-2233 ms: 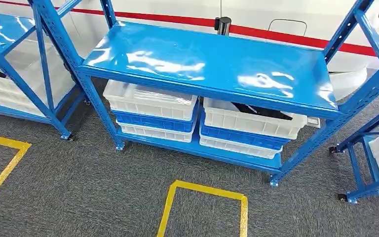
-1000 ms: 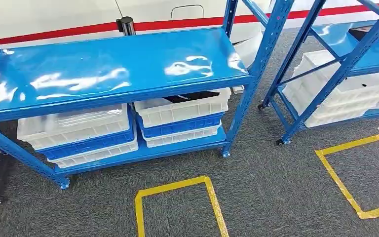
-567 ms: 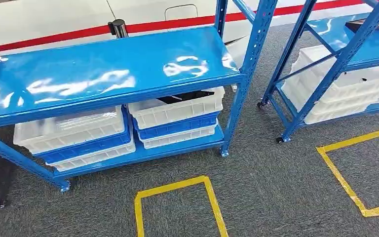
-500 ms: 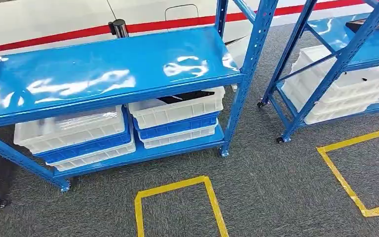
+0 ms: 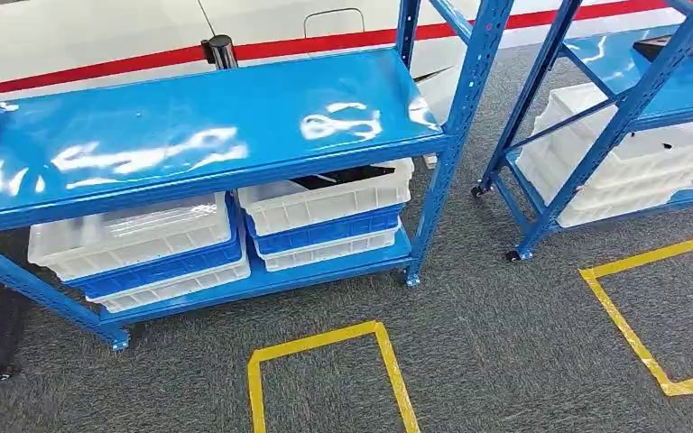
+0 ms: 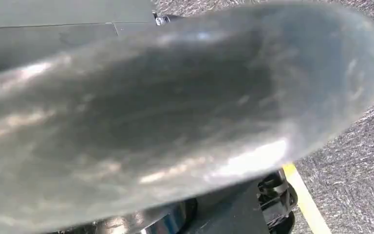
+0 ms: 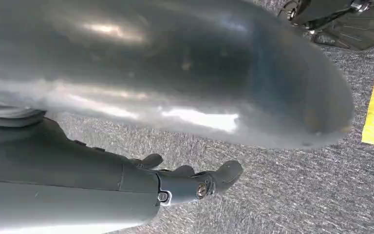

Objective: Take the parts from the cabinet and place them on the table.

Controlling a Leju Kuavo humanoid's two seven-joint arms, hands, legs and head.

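Note:
The blue steel cabinet (image 5: 198, 126) stands ahead with a bare top shelf. On its lower shelf sit two stacks of white and blue bins. The right stack's top white bin (image 5: 325, 203) holds dark parts (image 5: 343, 175); the left white bin (image 5: 135, 236) looks see-through. My right hand (image 7: 185, 184) hangs over grey carpet with its dark fingers stretched out and nothing in them. My left hand (image 6: 175, 107) is a big blurred grey shape close to the lens; its fingers are hidden.
A second blue rack (image 5: 636, 90) stands at the right with white bins (image 5: 632, 167) and a black tray (image 5: 686, 41) on top. Yellow tape squares (image 5: 325, 338) (image 5: 650, 271) mark the carpet. A black post (image 5: 223, 50) stands behind the cabinet by a white wall.
The camera has swung right since the oldest frame, so the cabinet now sits left of centre. Over the last half second the view has barely shifted.

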